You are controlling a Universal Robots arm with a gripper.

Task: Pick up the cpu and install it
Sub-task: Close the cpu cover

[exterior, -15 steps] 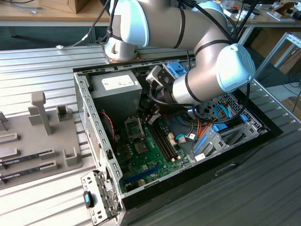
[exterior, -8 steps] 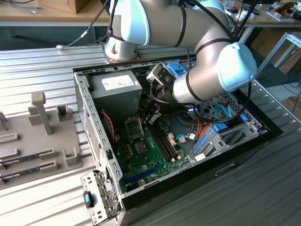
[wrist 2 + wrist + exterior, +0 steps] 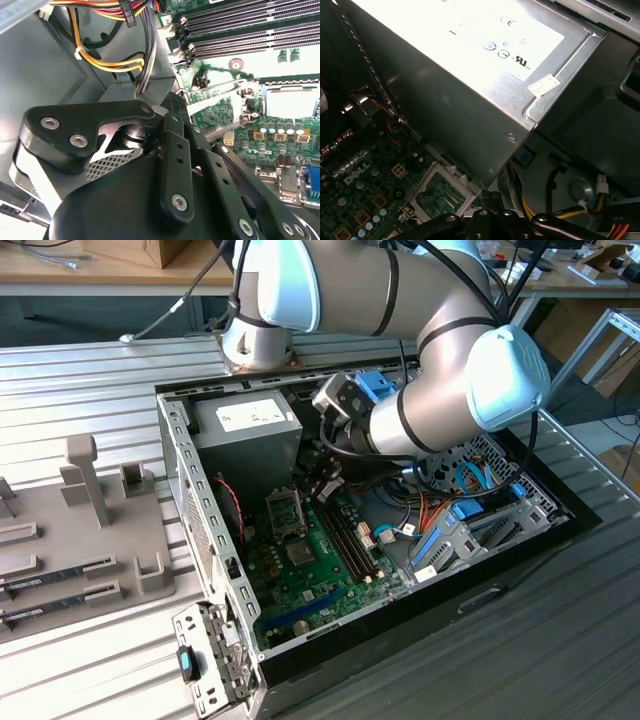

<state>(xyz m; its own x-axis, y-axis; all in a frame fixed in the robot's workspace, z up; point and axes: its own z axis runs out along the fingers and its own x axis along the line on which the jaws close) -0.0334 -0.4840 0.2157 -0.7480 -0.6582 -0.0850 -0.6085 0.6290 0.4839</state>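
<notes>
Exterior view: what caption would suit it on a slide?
Robot arm reaching its claw into an open computer case, beside the power supply box and above the circuit board.

The arm (image 3: 420,300) has silver-grey tubular links, pale blue joint caps and black cables strapped alongside. The claw (image 3: 175,165) consists of matte black linkage bars fastened by silver socket-head screws, with a perforated metal panel underneath.

Glare whitens the power supply (image 3: 470,30) top; case interior dim
</notes>
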